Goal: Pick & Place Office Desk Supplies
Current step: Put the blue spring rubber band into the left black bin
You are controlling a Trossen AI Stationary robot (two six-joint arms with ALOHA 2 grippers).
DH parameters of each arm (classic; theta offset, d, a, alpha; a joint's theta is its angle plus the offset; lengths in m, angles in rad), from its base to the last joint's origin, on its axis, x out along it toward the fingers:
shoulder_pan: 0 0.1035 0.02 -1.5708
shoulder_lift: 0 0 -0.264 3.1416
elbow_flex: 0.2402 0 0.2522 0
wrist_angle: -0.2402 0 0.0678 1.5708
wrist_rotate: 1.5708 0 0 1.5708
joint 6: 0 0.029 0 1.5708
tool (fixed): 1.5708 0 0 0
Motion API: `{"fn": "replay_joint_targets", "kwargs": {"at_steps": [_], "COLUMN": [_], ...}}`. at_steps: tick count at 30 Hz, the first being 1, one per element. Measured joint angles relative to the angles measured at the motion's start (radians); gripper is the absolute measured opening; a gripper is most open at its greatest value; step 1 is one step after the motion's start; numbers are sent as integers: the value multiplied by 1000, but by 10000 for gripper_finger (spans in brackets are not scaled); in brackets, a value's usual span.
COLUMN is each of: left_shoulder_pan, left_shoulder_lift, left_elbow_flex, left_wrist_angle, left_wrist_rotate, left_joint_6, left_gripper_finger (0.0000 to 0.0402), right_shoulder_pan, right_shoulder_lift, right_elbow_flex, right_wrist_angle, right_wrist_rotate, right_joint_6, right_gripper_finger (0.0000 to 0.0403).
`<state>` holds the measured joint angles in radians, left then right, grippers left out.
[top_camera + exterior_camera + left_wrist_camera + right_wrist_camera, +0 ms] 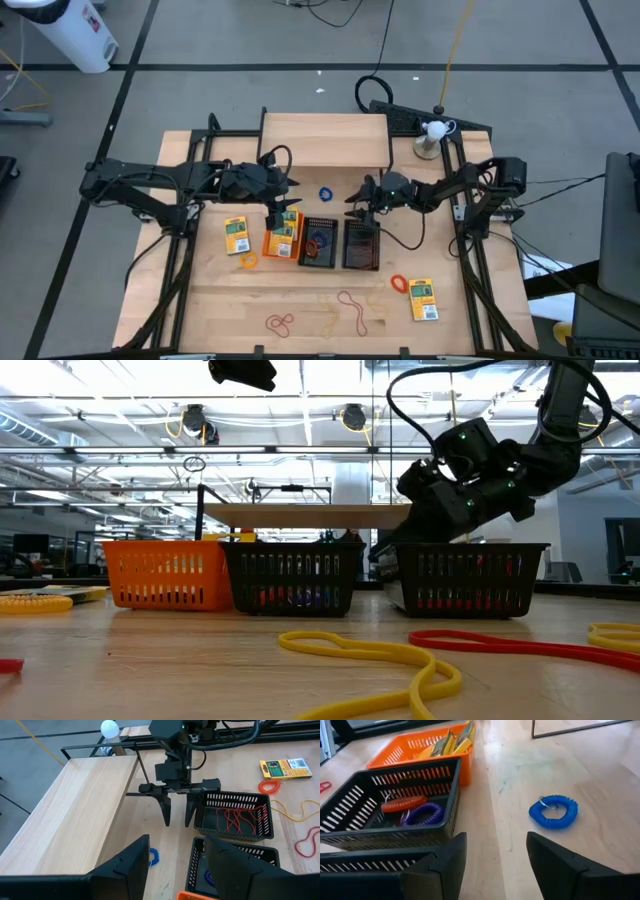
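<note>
The blue coil loop (553, 811) lies loose on the tabletop (300, 300) behind the bins, between the two arms. The right pincer (495, 865) hangs near it with jaws half open and empty; the left pincer (172, 865), also half open and empty, hovers over the orange bin (420, 745).

Both pincers crowd this spot (they nearly face each other), so a reach for the loop could bump the other arm or nudge a bin.

The orange bin holds yellow-and-green packs (451, 742); the middle black bin (390, 810) holds orange and purple loops; the right black bin (232, 817) holds red bands.
</note>
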<state>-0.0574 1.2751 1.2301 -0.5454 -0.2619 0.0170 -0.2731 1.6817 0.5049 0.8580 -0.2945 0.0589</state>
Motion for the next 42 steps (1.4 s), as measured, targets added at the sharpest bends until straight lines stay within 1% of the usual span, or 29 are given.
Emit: {"fn": "replay_joint_targets", "kwargs": {"at_steps": [3, 7, 11, 15, 19, 22, 27, 37, 42], "left_shoulder_pan": [0, 0, 0, 0, 0, 0, 0, 0, 0], "left_shoulder_lift": [0, 0, 0, 0, 0, 0, 0, 0, 0], "left_elbow_flex": [0, 0, 0, 0, 0, 0, 0, 0, 0], "left_wrist_angle": [0, 0, 0, 0, 0, 0, 0, 0, -1], "left_wrist_rotate": [0, 0, 0, 0, 0, 0, 1, 1, 1], "left_joint_6": [1, 0, 0, 0, 0, 0, 0, 4, 5], "left_gripper_finger": [186, 186, 186, 186, 186, 186, 186, 186, 186], "right_shoulder_pan": [-8, -20, -22, -12, 5, 7, 6, 7, 8], "right_shoulder_lift": [0, 0, 0, 0, 0, 0, 0, 5, 5], "right_elbow_flex": [0, 6, 33, 91, 151, 174, 178, 178, 179], "right_wrist_angle": [-1, -2, -23, -115, -230, -240, -246, -266, -264], "right_wrist_rotate": [-24, -20, 28, 42, 89, 91, 140, 132, 69], "right_joint_6": [-8, -12, -14, -21, -50, -51, -34, 9, 39], "right_gripper_finger": [196, 196, 196, 196, 196, 196, 196, 196, 196]}}
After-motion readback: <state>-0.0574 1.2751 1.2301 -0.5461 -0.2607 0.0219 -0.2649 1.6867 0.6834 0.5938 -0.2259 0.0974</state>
